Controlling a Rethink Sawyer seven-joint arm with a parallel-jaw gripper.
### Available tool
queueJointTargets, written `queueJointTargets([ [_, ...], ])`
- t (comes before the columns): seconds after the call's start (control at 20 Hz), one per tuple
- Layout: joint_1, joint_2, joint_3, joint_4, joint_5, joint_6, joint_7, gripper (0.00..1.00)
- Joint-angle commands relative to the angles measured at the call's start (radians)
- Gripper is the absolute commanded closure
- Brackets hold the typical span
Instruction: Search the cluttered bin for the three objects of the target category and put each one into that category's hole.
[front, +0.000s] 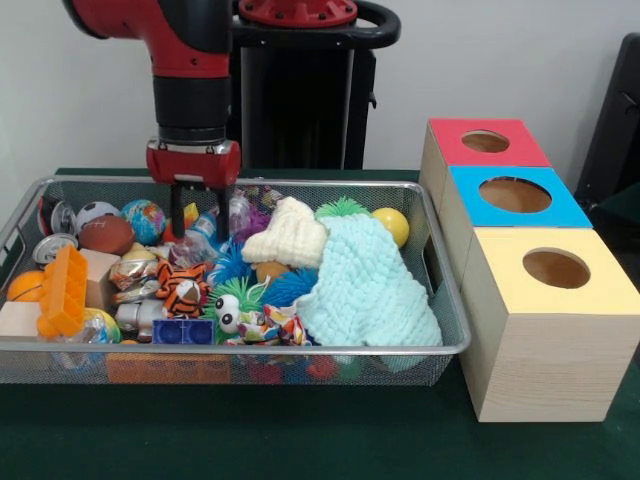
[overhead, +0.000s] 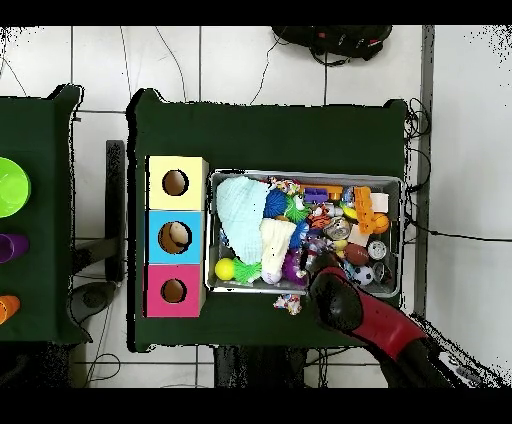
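Front view, left to right. A shallow wire-mesh bin (front: 455, 345) with a bright metal rim rests on a dark green cloth-covered table (front: 300, 440). At its left end lie an orange ball (front: 22, 285), a ridged orange plastic block (front: 64, 290), plain wooden cubes (front: 100, 275), a metal can (front: 52, 247), a brown football-shaped ball (front: 106, 234) and a small globe ball (front: 145, 220). The red-and-black arm (front: 190, 60) descends here; its gripper (front: 200, 205) hangs just above the clutter at the bin's far side, the two dark fingers (front: 178, 210) standing a little apart with nothing visibly between them. Below it lie a tiger-striped soft toy (front: 183, 287), a blue studded brick (front: 184, 330), and a green spiky toy with large eyes (front: 235, 305). Towards the centre, a cream waffle-knit cloth (front: 288, 238) overlaps a larger pale-aqua knitted cloth (front: 370, 285) that is heaped against the right wall; a smooth yellow ball (front: 392, 225) sits behind it. Which items belong to the target category cannot be told.

Right of the bin, touching in a row, stand three pale wooden boxes, each with a round hole in a coloured top: red box (front: 455, 155) farthest, blue box (front: 575, 210) in the middle, yellow box (front: 600, 290) nearest.

Overhead view: a small patterned object (overhead: 289, 301) lies on the cloth outside the bin; the floor is pale tile (overhead: 260, 60) crossed by cables (overhead: 345, 45).
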Motion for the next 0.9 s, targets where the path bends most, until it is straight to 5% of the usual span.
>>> queueJointTargets([
  [0.05, -0.003, 0.128, 0.009, 0.007, -0.08, -0.089, 0.17, 0.0],
  [0.6, -0.007, 0.112, 0.002, 0.011, -0.089, -0.077, 0.165, 0.0],
  [0.65, -0.001, 0.108, -0.002, 0.009, -0.086, -0.073, 0.165, 1.0],
  [0.9, 0.008, 0.095, -0.005, 0.002, -0.073, -0.034, 0.152, 1.0],
])
